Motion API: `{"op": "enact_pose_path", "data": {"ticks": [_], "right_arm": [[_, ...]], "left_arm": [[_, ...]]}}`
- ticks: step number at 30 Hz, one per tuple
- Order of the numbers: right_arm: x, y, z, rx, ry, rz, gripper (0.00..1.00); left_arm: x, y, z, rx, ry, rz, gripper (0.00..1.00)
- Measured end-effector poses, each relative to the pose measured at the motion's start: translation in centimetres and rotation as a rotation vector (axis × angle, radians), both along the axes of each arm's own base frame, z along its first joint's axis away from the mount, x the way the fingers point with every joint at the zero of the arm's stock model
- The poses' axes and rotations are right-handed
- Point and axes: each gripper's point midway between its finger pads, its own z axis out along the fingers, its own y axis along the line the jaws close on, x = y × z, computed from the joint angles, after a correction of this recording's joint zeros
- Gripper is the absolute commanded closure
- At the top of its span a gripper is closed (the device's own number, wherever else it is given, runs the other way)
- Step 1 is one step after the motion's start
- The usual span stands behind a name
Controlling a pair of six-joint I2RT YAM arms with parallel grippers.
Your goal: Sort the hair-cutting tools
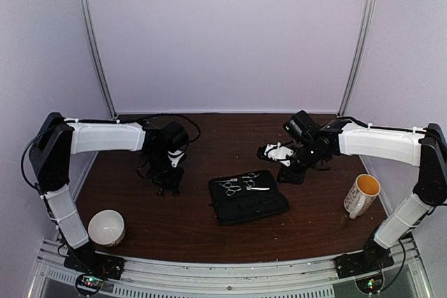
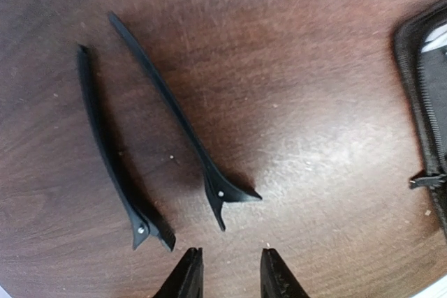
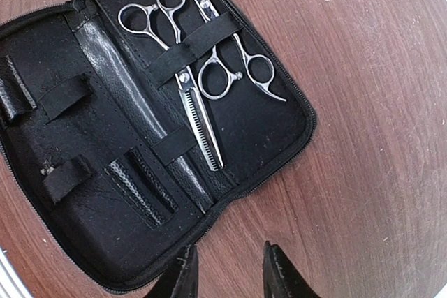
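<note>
Two thin black clips lie side by side on the brown table in the left wrist view, one at the left and one nearer the middle. My left gripper is open and empty, just short of their hinged ends. Two silver scissors sit under an elastic strap in the open black case: toothed thinning shears and a plain pair. My right gripper is open and empty over bare table at the case's zip edge. In the top view the case lies mid-table between the left gripper and the right gripper.
A white bowl stands at the near left and a white mug with a yellow inside at the near right. The case's zipped edge shows at the right of the left wrist view. Purple walls enclose the table.
</note>
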Motion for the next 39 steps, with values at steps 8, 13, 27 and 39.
{"op": "enact_pose_path", "data": {"ticks": [8,13,27,39], "right_arm": [[0.1,0.2,0.1,0.011,-0.002,0.004,0.68],[0.1,0.4,-0.1,0.014,0.002,0.007,0.68],[-0.6,0.2,-0.3,0.021,0.026,0.015,0.68],[-8.3,0.6,1.1,0.054,0.057,0.309,0.63]], "left_arm": [[-0.3,0.3,-1.9,0.037,0.041,-0.001,0.71],[-0.3,0.4,-2.5,0.053,0.048,-0.01,0.73],[0.4,0.2,-3.9,0.081,0.045,-0.055,0.88],[1.5,-0.2,-3.7,0.081,-0.007,-0.141,1.0]]}}
